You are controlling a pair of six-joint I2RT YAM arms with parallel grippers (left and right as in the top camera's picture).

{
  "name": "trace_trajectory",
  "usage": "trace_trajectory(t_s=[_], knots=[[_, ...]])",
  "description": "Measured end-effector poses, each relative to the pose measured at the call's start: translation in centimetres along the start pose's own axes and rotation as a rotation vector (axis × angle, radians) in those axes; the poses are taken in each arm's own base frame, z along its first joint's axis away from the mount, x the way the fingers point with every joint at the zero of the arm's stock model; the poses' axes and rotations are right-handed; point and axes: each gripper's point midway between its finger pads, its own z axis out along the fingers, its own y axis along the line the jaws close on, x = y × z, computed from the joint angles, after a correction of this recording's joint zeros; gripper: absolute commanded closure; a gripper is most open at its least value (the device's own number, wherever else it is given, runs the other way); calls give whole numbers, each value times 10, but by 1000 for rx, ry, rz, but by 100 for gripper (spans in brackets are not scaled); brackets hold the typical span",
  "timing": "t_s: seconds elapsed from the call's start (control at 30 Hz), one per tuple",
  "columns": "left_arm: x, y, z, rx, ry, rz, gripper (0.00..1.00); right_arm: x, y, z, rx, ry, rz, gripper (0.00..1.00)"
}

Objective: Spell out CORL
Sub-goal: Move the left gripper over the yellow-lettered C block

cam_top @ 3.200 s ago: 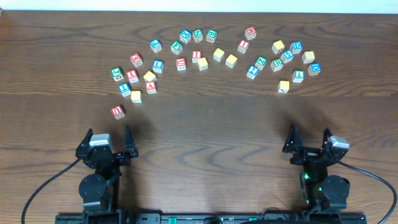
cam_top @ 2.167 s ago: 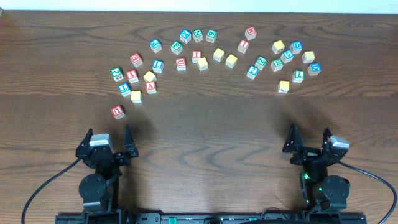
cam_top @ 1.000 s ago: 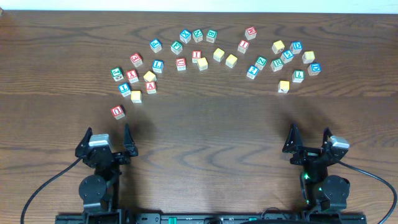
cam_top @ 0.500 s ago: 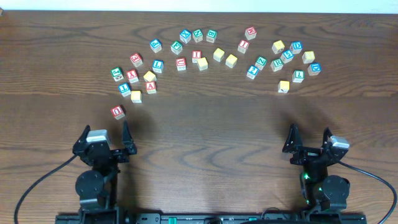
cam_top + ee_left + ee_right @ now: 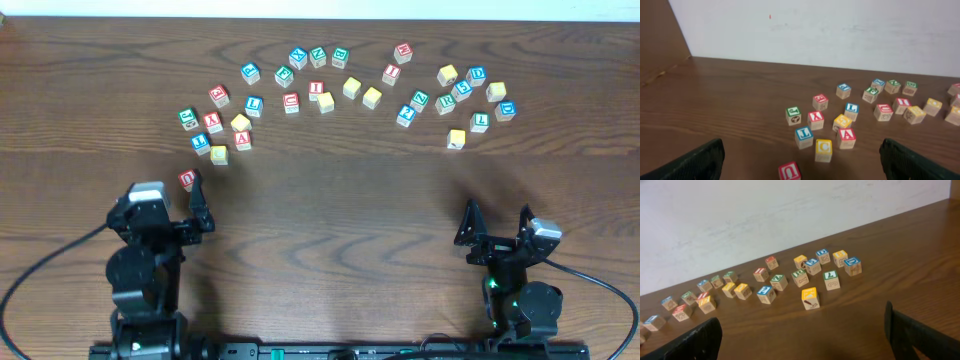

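Note:
The yellow C cube [image 5: 823, 148] stands just ahead of my open left gripper [image 5: 800, 159], at the near left of the scatter [image 5: 219, 155]. The blue L cube [image 5: 851, 108] lies farther back [image 5: 254, 104]. A green R cube [image 5: 445, 104] sits in the right cluster [image 5: 800, 275]. Several yellow-topped cubes, such as [image 5: 372, 97], lie about; I cannot read an O on any. In the overhead view my left gripper [image 5: 165, 198] reaches up beside the red U cube [image 5: 189, 179], with nothing between its fingers. My right gripper [image 5: 495, 222] is open and empty near the front edge [image 5: 802, 330].
Many other letter cubes spread in an arc across the far half of the wooden table [image 5: 340, 210]. The red U cube [image 5: 790, 171] sits on the table beside my left fingers. A yellow picture cube [image 5: 810, 297] is the closest cube to the right gripper. A white wall borders the far edge.
My left arm has moved forward toward the cubes, its open fingers now level with the red U cube. The right arm and all cubes stay where they were.

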Motion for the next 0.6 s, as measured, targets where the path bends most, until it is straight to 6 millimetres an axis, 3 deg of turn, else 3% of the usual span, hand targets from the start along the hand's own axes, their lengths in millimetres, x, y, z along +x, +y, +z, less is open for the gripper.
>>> trace_trajectory(t_s=[0.3,0.6], knots=[[-15,-6,18,25,181,-3,2,0,0,0,0,0,0,1],[-9,-18,40,83,527,-20,2,0,0,0,0,0,0,1]])
